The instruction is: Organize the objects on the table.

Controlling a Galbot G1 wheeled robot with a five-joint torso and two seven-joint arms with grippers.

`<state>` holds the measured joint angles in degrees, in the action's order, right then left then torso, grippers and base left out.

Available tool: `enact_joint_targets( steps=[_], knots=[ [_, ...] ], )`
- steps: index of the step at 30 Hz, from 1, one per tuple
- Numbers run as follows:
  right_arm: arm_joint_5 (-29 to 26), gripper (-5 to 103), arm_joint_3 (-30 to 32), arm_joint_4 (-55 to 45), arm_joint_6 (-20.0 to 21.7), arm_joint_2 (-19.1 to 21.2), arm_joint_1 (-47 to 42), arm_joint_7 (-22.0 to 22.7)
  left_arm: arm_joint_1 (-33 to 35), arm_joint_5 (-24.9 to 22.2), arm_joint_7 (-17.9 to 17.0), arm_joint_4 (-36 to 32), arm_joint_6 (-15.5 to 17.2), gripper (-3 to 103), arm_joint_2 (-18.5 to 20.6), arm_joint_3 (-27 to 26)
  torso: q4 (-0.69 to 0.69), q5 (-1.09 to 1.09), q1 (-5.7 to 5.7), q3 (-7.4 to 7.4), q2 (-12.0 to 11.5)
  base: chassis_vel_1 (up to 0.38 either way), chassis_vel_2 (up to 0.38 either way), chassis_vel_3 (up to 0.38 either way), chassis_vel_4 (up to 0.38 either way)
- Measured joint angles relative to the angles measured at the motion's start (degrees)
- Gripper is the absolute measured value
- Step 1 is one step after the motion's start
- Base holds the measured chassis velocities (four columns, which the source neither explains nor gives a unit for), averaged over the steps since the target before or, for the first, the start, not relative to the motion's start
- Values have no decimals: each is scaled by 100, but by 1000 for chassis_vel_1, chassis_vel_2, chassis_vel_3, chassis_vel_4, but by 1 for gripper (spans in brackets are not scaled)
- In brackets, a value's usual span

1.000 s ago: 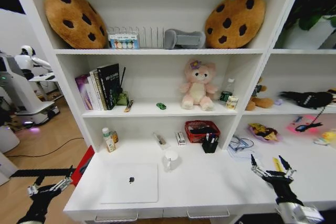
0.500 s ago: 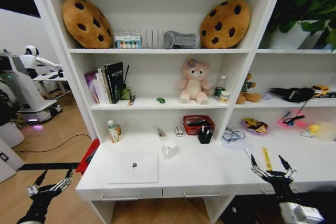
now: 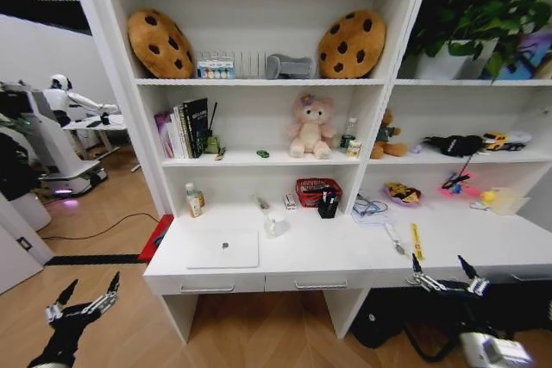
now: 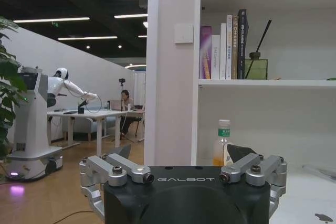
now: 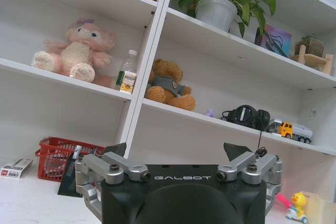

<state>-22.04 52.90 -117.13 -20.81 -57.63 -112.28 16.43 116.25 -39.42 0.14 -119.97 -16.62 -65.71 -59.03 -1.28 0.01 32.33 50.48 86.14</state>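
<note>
The table point(image 3: 345, 256) is the long white desk under the shelf unit. On it lie a shut silver laptop point(image 3: 222, 248), a yellow strip-like piece point(image 3: 417, 240) and a pen-like item point(image 3: 394, 239) beside that piece. A tiny green toy car point(image 3: 262, 153) sits on the shelf above. My left gripper point(image 3: 86, 299) hangs open, low over the wooden floor, left of the desk. My right gripper point(image 3: 444, 275) is open in front of the desk's right part, holding nothing. Both wrist views show open fingers: the left gripper point(image 4: 181, 153) and the right gripper point(image 5: 177, 150).
On the desk's back stand a red basket point(image 3: 317, 191), a black pen holder point(image 3: 328, 206), a white cup point(image 3: 276, 226) and a bottle point(image 3: 193, 200). Books point(image 3: 185, 131), plush toys and cookie cushions fill the shelves. Another robot point(image 3: 47, 140) stands at far left. Dark bags point(image 3: 379, 321) lie under the desk.
The whole picture has shifted: the camera has drawn back from the desk, so the desk and shelves look smaller and farther. Both arms hold the same open pose.
</note>
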Motion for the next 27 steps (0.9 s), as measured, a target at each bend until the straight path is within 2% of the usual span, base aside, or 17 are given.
enact_joint_targets(
  steps=[27],
  knots=[
    [0,100,1,0,0,0,0,0,0,0,0,0,-1,100,0,0,0,-1,0,0,0,150,-148,-141,148]
  ],
)
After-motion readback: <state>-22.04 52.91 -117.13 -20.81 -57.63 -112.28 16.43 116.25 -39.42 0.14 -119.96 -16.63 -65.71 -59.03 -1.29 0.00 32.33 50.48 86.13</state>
